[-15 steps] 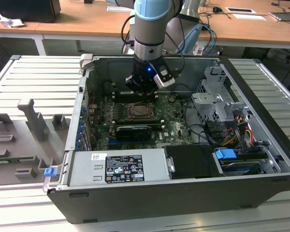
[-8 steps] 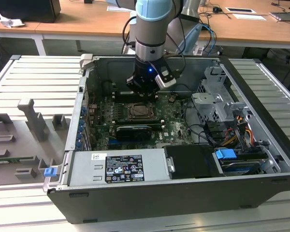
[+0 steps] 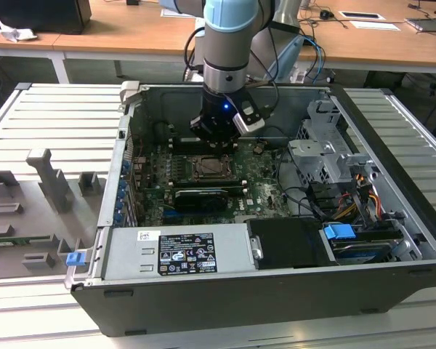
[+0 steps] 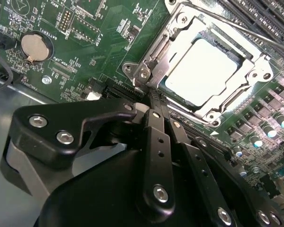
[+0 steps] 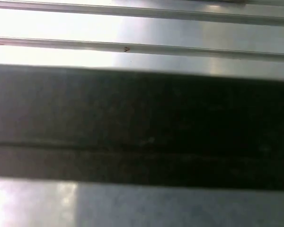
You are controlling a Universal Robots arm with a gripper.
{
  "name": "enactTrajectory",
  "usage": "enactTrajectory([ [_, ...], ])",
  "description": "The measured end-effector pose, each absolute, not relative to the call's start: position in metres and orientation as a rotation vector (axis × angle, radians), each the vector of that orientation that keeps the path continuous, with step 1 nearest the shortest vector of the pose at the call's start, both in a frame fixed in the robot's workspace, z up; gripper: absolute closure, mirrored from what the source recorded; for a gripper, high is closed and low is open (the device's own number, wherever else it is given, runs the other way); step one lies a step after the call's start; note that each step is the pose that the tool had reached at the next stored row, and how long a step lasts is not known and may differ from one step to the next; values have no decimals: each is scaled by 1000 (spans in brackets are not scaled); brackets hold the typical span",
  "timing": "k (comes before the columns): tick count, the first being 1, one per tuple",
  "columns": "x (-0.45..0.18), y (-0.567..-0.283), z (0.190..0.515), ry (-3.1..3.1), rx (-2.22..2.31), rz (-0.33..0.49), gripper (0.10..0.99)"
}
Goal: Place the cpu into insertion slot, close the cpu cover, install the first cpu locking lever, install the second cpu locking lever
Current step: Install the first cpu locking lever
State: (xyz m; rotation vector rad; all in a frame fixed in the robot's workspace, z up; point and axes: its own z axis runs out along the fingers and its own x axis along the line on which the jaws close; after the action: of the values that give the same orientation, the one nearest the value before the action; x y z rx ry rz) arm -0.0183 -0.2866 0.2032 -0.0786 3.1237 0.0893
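Silvery cpu [image 4: 206,71] sits in the insertion slot [image 4: 255,59] mid-board under the closed cpu cover [image 4: 162,56], just beyond our gripper [image 4: 151,97], whose fingers meet empty at the cover's near edge.

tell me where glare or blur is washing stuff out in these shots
In the second wrist view, glare blows out the cpu top to near white inside the cpu cover; the gripper stays dark. The first wrist view is blurred, with bright bands around a dark stripe. The exterior view is evenly lit.
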Motion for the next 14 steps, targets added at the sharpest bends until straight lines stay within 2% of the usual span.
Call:
enactTrajectory([
  [8, -18, -286, 201, 3122, -78, 106, 980],
  [14, -18, -286, 221, 3123, -79, 105, 980],
])
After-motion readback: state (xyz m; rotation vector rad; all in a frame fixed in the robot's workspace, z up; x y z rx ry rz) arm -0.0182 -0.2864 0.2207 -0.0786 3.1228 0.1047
